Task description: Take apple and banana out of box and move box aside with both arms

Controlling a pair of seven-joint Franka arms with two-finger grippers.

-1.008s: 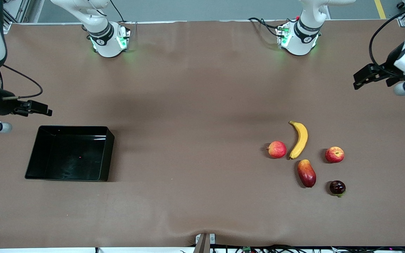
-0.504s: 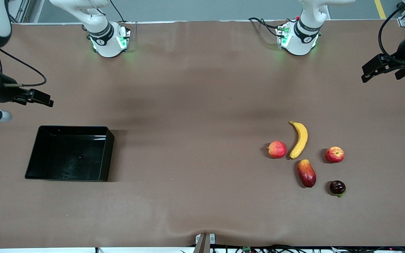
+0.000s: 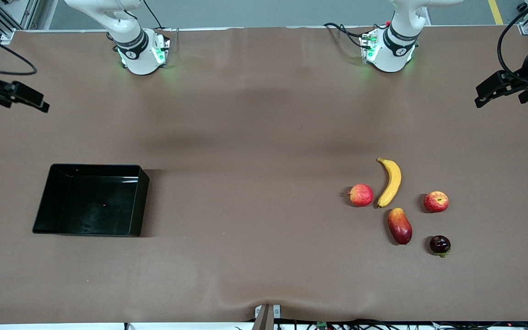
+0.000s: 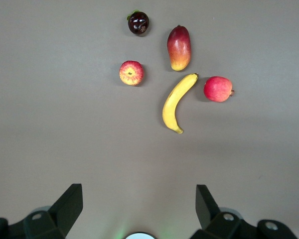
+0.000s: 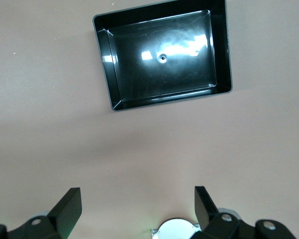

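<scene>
The yellow banana (image 3: 390,182) lies toward the left arm's end of the table, and shows in the left wrist view (image 4: 177,101). The deep-red apple (image 3: 436,201) with a yellow stem patch lies beside it, also in the left wrist view (image 4: 131,72). The black box (image 3: 141,201) sits empty toward the right arm's end, and shows in the right wrist view (image 5: 103,64). My left gripper (image 3: 493,89) is open and empty, high over the table's edge (image 4: 138,194). My right gripper (image 3: 25,98) is open and empty, high over the other edge (image 5: 138,194).
A paler pinkish-red pomegranate (image 3: 361,195) touches or nearly touches the banana. A red-and-orange mango (image 3: 399,225) and a small dark purple fruit (image 3: 440,244) lie nearer the front camera. The brown table (image 3: 255,160) stretches bare between box and fruits.
My right gripper has moved away from the box toward the robots' side and the table's edge. My left gripper has drifted outward a little. The fruits and box have not moved.
</scene>
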